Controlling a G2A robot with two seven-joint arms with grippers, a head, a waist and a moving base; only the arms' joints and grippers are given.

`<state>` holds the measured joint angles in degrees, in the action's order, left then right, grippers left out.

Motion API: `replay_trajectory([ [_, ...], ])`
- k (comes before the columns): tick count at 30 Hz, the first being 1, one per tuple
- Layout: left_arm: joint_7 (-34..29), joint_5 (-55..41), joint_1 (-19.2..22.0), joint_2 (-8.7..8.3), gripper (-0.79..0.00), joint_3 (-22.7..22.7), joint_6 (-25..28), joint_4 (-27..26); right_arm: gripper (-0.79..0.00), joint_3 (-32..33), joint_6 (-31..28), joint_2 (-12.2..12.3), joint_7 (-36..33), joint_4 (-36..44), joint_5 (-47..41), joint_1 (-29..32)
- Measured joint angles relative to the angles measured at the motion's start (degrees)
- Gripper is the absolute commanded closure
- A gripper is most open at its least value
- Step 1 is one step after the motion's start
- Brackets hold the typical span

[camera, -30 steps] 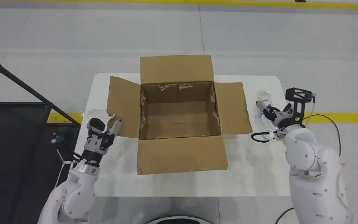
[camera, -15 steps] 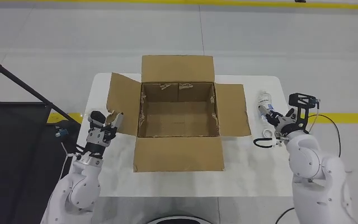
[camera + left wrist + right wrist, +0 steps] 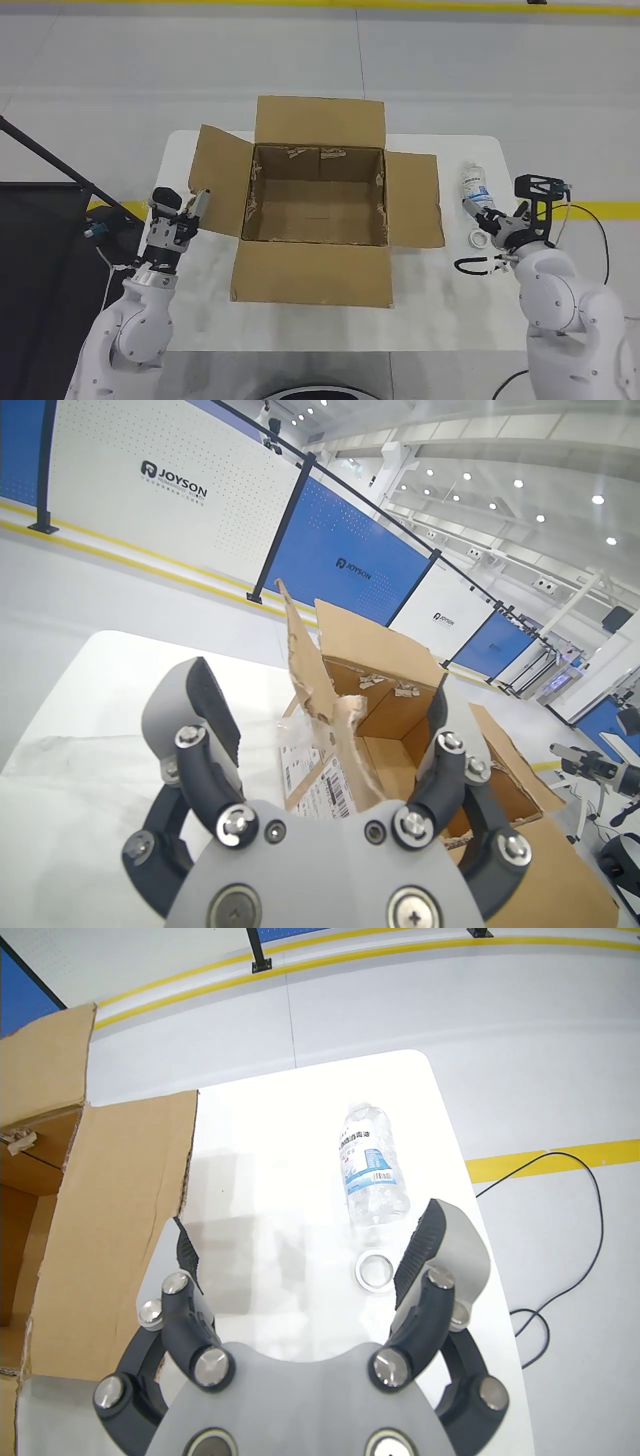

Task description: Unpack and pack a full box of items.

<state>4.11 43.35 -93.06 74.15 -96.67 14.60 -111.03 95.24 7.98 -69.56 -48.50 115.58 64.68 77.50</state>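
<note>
the cardboard box (image 3: 315,212) stands open in the middle of the white table (image 3: 430,305), all four flaps folded outward and its brown floor showing. the left gripper (image 3: 185,212) sits just beside the box's left flap (image 3: 222,195), at that flap's outer edge. its fingers are spread wide and clamp nothing. from the left wrist view the flap's (image 3: 310,680) torn edge rises in the gap between the left gripper's (image 3: 320,695) fingers (whether either pad touches the cardboard cannot be told).

on the box's right side, past the right flap, a clear plastic bottle (image 3: 475,186) lies flat on the table, with a blue and white label round it. a small white ring (image 3: 480,239) lies on the table just beside the bottle, on the side nearer the robot. the right gripper (image 3: 497,232) is over the table right by that ring, apart from the box, with its fingers parted and holding nothing. in the right wrist view the ring (image 3: 375,1271) lies close by one finger of the right gripper (image 3: 306,1220), and the bottle (image 3: 371,1168) lies just beyond it.
</note>
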Motion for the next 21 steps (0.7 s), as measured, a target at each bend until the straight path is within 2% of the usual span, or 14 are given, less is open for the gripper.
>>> replay_trajectory([
  [5,0.72,-3.6,-2.42,-0.05,-0.785,-2.11,1.75,-2.59,-0.785,0.0,-0.02,0.04,-0.61,0.13,0.36,0.04],
  [11,0.06,-8.11,-5.81,-0.21,-0.785,-5.97,3.7,-8.38,-0.785,0.0,-0.01,0.04,-0.61,0.13,0.36,0.03],
  [15,-1.74,-12.05,-7.48,-0.38,-0.785,-9.24,5.19,-12.43,-0.785,0.0,-0.01,0.04,-0.61,0.13,0.36,0.03],
  [21,-5.8,-18.86,-7.86,-0.64,-0.785,-12.57,6.11,-15.47,-0.785,0.34,-0.26,0.05,0.18,-1.1,-0.01,0.61],
])
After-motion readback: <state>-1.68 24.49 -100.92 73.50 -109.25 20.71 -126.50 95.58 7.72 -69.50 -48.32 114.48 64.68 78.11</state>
